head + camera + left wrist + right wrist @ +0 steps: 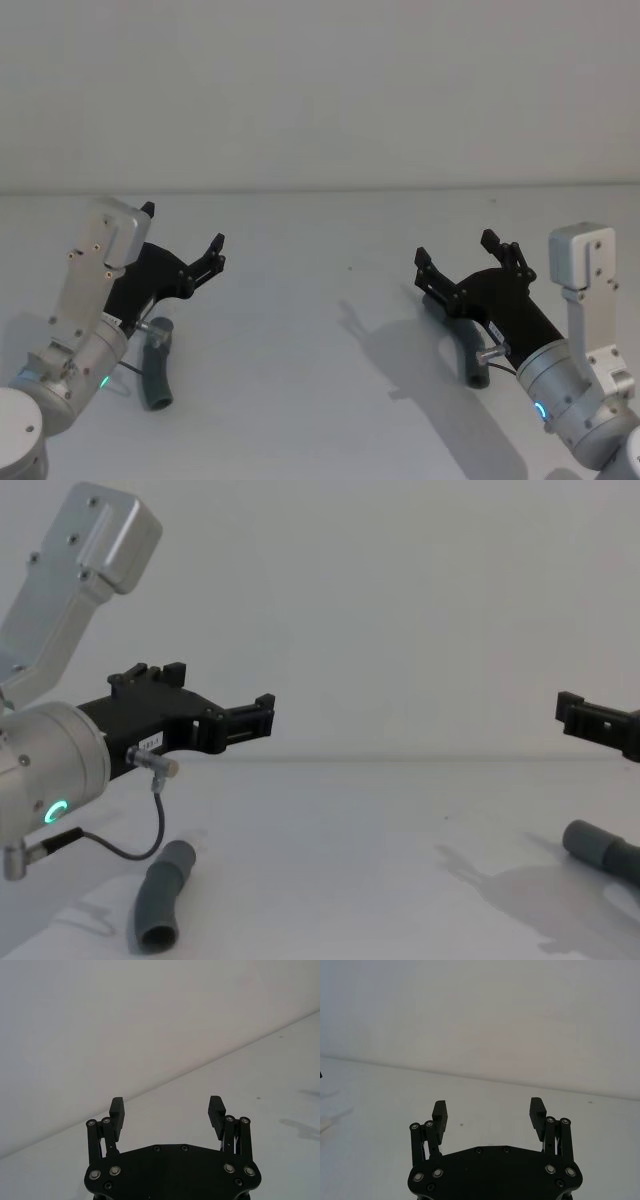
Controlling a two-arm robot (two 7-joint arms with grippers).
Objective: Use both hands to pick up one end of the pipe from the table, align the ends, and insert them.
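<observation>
The left gripper [183, 228] and right gripper [456, 248] hover over the white counter [320, 330], jaws wide and empty. One pipe piece [153, 372] lies on the counter below the left gripper. A second pipe piece [470, 366], partly hidden, seems to lie under the right gripper.

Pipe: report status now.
Left tool open, empty, above table. Right tool open, empty. Left pipe piece and right pipe piece lie on table, one below each tool, ends not joined.

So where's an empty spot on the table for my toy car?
The middle of the table is bare, between the left pipe piece and the right pipe piece. The far strip along the wall is bare too. Crowded at both sides, where the open left tool and right tool hover.
</observation>
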